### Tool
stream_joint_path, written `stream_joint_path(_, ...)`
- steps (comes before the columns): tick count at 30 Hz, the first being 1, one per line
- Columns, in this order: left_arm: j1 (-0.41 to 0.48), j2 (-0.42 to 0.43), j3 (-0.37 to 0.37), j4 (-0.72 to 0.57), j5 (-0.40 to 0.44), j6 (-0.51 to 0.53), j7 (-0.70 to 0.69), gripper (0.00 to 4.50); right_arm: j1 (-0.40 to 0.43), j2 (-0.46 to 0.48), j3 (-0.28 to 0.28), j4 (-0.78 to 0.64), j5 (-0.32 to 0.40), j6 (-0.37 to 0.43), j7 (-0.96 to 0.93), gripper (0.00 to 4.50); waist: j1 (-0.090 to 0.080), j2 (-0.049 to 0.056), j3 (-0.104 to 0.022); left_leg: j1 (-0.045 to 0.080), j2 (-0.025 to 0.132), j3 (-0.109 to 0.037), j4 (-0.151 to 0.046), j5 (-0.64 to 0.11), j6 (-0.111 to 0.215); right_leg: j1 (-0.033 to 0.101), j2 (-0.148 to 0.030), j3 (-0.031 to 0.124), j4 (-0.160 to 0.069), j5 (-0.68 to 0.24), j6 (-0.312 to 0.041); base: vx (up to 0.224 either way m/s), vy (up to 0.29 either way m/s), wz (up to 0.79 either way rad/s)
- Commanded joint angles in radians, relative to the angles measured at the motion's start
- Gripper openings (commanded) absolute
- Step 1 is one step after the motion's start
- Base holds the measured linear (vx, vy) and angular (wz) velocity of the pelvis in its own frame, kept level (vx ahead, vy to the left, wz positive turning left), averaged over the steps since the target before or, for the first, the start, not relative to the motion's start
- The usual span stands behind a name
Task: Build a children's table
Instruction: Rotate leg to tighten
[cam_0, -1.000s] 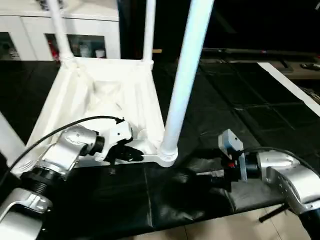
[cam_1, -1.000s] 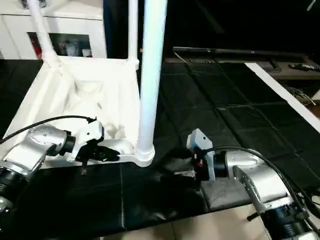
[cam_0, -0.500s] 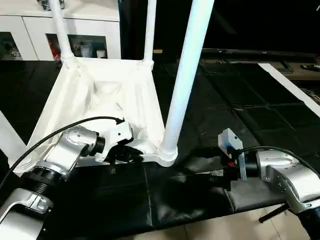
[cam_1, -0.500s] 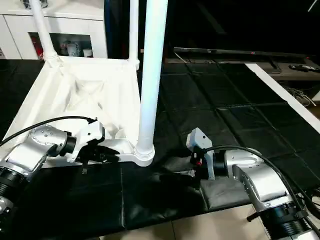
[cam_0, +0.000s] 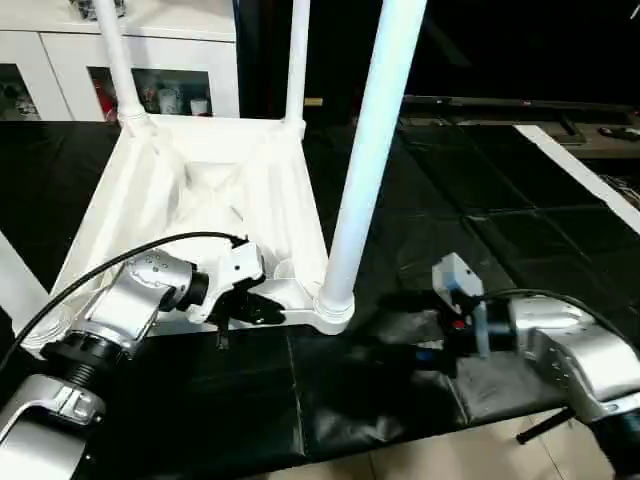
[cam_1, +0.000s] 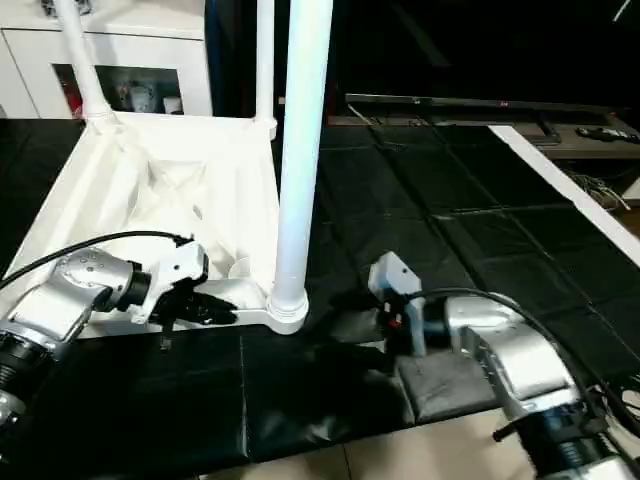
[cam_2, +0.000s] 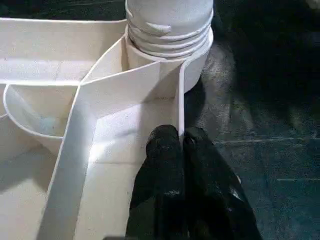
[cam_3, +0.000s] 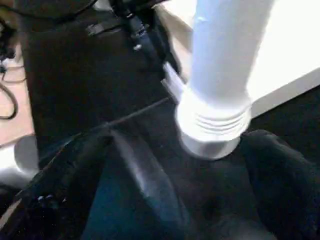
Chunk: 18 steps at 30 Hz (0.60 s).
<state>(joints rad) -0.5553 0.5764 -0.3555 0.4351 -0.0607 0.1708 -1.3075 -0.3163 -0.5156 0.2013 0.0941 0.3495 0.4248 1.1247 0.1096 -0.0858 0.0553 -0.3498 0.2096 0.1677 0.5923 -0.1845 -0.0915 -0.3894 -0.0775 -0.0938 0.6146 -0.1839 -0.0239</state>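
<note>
The children's table lies upside down on the black mat, its ribbed top (cam_0: 210, 190) facing up. White legs stand in its corner sockets; the nearest leg (cam_0: 365, 150) rises from the front right socket (cam_0: 333, 312). My left gripper (cam_0: 262, 310) is shut on the top's thin front rim wall (cam_2: 179, 100), just beside that socket. My right gripper (cam_0: 395, 345) is held above the mat to the right of that leg, open. In the right wrist view its fingers (cam_3: 65, 170) spread either side of the leg's threaded base (cam_3: 215, 125) without touching it.
A white cabinet with glass doors (cam_0: 60, 60) stands behind the table. The mat's front edge meets pale floor (cam_0: 450, 460) close below my arms. A white strip (cam_0: 580, 170) runs along the mat's right side. My left arm's cable (cam_0: 120, 260) loops over the table top.
My right gripper has edged a little left, closer to the near leg's base. The left gripper has kept its hold and place.
</note>
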Motion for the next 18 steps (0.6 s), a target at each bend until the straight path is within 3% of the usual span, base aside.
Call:
stream_joint_path(1, 0.007, -0.018, -0.048, -0.047, 0.001, -0.019, -0.057, 0.06, -0.034, 0.015, -0.038, 0.048, 0.004, -0.026, -0.015, 4.50, -0.003, 0.012, -0.067, 0.008, 0.030, -0.001, -0.071, -0.173, -0.005, 0.043, -0.073, 0.057, -0.064, -0.202, -0.179, 0.000, 0.000, 0.00)
stream_joint_path(2, 0.005, -0.021, -0.053, -0.048, 0.005, -0.027, -0.064, 0.06, -0.045, 0.028, -0.055, 0.063, 0.040, -0.010, 0.004, 4.50, -0.003, 0.012, -0.067, 0.010, 0.030, 0.000, -0.070, -0.172, -0.004, 0.042, -0.074, 0.058, -0.063, -0.196, -0.183, 0.000, 0.000, 0.00)
stream_joint_path(4, 0.002, -0.023, -0.056, -0.047, 0.006, -0.033, -0.070, 0.06, -0.054, 0.025, -0.051, 0.074, 0.032, -0.023, 0.012, 4.50, 0.001, 0.014, -0.066, 0.012, 0.031, 0.001, -0.070, -0.173, 0.000, 0.042, -0.072, 0.058, -0.063, -0.185, -0.187, 0.000, 0.000, 0.00)
stream_joint_path(7, 0.001, -0.028, -0.064, -0.051, 0.003, -0.047, -0.088, 0.06, -0.061, 0.030, -0.035, 0.101, -0.009, -0.128, 0.024, 4.50, 0.005, 0.013, -0.065, 0.010, 0.031, 0.001, -0.072, -0.180, -0.010, 0.044, -0.073, 0.058, -0.063, -0.190, -0.177, 0.000, 0.000, 0.00)
stream_joint_path(8, 0.002, -0.028, -0.066, -0.055, 0.000, -0.047, -0.096, 0.06, -0.063, 0.036, -0.035, 0.107, -0.007, -0.142, 0.035, 4.50, 0.005, 0.019, -0.065, 0.009, 0.030, 0.000, -0.072, -0.185, -0.012, 0.044, -0.075, 0.058, -0.063, -0.195, -0.177, 0.000, 0.000, 0.00)
stream_joint_path(9, 0.003, -0.028, -0.070, -0.058, -0.001, -0.048, -0.104, 0.06, -0.066, 0.041, -0.035, 0.115, -0.006, -0.157, 0.043, 4.50, 0.004, 0.016, -0.066, 0.008, 0.030, 0.000, -0.072, -0.192, -0.012, 0.046, -0.075, 0.058, -0.066, -0.205, -0.173, 0.000, 0.000, 0.00)
stream_joint_path(13, 0.006, -0.022, -0.084, -0.068, 0.002, -0.053, -0.128, 0.06, -0.101, 0.045, -0.016, 0.167, -0.008, -0.133, 0.070, 4.50, 0.001, 0.014, -0.066, 0.008, 0.029, 0.000, -0.071, -0.185, -0.005, 0.046, -0.073, 0.057, -0.064, -0.208, -0.179, 0.000, 0.000, 0.00)
stream_joint_path(18, 0.010, -0.016, -0.089, -0.076, 0.005, -0.055, -0.140, 0.06, -0.145, 0.062, 0.016, 0.264, -0.030, -0.182, 0.128, 4.50, 0.002, 0.018, -0.066, 0.009, 0.031, 0.000, -0.071, -0.199, -0.009, 0.045, -0.074, 0.056, -0.065, -0.214, -0.190, 0.000, 0.000, 0.00)
